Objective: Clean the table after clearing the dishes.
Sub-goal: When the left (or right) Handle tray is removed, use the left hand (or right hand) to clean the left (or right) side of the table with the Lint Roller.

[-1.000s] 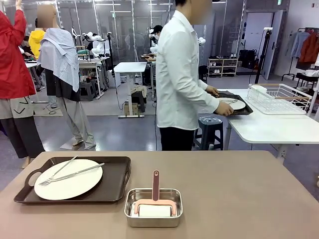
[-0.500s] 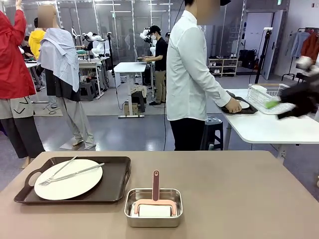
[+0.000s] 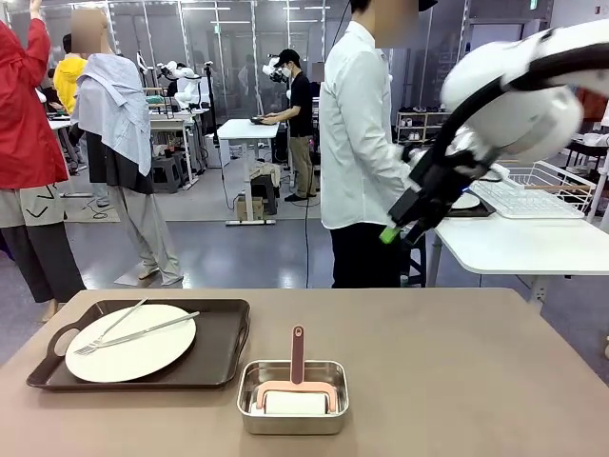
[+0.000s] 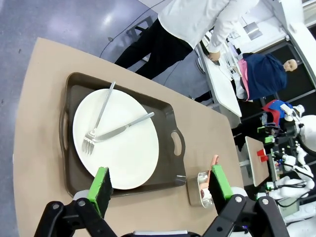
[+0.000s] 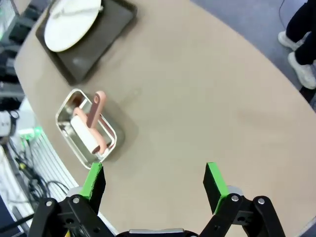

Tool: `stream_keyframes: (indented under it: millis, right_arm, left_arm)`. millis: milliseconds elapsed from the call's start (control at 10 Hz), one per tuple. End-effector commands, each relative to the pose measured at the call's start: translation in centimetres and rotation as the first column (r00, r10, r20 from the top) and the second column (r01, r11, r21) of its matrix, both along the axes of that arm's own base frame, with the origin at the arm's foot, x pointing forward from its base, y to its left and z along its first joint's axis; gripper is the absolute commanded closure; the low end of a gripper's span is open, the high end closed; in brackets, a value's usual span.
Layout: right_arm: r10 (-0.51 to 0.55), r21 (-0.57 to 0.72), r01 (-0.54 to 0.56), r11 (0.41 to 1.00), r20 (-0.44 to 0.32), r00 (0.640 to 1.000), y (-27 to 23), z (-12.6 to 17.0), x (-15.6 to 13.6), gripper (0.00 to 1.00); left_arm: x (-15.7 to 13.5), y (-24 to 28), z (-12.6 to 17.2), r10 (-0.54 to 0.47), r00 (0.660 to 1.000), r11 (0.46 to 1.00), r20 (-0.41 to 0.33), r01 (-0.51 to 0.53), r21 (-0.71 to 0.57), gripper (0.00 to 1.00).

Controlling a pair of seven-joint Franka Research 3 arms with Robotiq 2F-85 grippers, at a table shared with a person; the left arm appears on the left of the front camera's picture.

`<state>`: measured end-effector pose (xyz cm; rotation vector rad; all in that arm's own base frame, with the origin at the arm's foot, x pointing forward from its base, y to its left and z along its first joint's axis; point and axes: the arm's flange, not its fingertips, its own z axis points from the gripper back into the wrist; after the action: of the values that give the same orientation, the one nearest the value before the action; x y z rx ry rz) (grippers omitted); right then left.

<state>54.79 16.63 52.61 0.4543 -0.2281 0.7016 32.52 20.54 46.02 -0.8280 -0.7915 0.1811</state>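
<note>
Table (image 3: 457, 362), front view: a wide taupe-brown top runs across the near part of the scene. At its near left sits a dark brown tray (image 3: 226, 328) holding a white plate (image 3: 133, 354) with a fork (image 3: 112, 327) and knife (image 3: 152, 328) crossed on it. Near the middle, a small steel pan (image 3: 249, 405) holds a pink-handled cleaning tool (image 3: 297, 357) with a white head. The right gripper (image 3: 392, 231) hangs high above the far right of the top, touching nothing. Beyond it, a person (image 3: 357, 143) in a white shirt stands at a white side table (image 3: 514, 252) bearing a wire rack (image 3: 542, 190).

Left wrist view: the left gripper (image 4: 160, 182) hovers short of the plate and tray, pointing toward them, jaws spread wide and empty.

Right wrist view: the right gripper's jaws also stand wide and empty, high over bare tabletop, with the pan to one side.

Clearing looks half done, since one set of dishes remains on the top. The next move likely calls for lifting that tray by its handles and keeping it level, before the tool comes out for wiping.

Around the matte, bare top lies a grey-floored workroom with other tables and people far back.
</note>
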Motion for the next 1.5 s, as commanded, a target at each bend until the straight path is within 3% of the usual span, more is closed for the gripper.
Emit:
stream_keyframes:
  millis: [0,200,300,900,1000,1100,1200,1400]
  right_arm:
    - [0.019,-0.081,-0.022,0.996,-0.029,0.999,1.7,-0.6,0.3,0.0]
    - [0.066,-0.079,-0.069,0.994,-0.043,0.997,2.4,-1.4,-1.4,0.0]
    - [0.056,-0.063,-0.058,0.996,-0.029,0.998,2.7,-2.2,0.0,0.0]
    - [0.059,-0.066,-0.061,0.996,-0.036,0.998,2.6,-2.2,-0.1,0.0]
    - [0.166,-0.072,-0.169,0.983,-0.045,0.985,4.2,-2.5,1.9,0.0]
    - [0.273,-0.055,-0.279,0.959,-0.1,0.957,6.3,-3.1,3.9,0.0]
    - [0.328,-0.034,-0.334,0.942,-0.124,0.937,7.8,-3.7,4.7,0.0]
    - [0.4,-0.065,-0.427,0.902,-0.245,0.883,13.2,-6.9,6.6,0.0]
  left_arm:
    - [0.0,0.1,0.0,-0.006,1.0,1.0,0.015,0.006,-0.007,0.0]
    - [0.0,0.1,0.0,-0.006,1.0,1.0,0.015,0.006,-0.007,0.0]
    - [0.0,0.1,0.0,-0.006,1.0,1.0,0.015,0.006,-0.007,0.0]
    - [0.0,0.1,0.0,-0.006,1.0,1.0,0.015,0.006,-0.007,0.0]
    - [0.0,0.1,0.0,-0.006,1.0,1.0,0.015,0.006,-0.007,0.0]
    - [0.0,0.1,0.0,-0.006,1.0,1.0,0.015,0.006,-0.007,0.0]
    - [0.0,0.1,0.0,-0.006,1.0,1.0,0.015,0.006,-0.007,0.0]
    - [0.0,0.1,0.0,-0.006,1.0,1.0,0.015,0.006,-0.007,0.0]
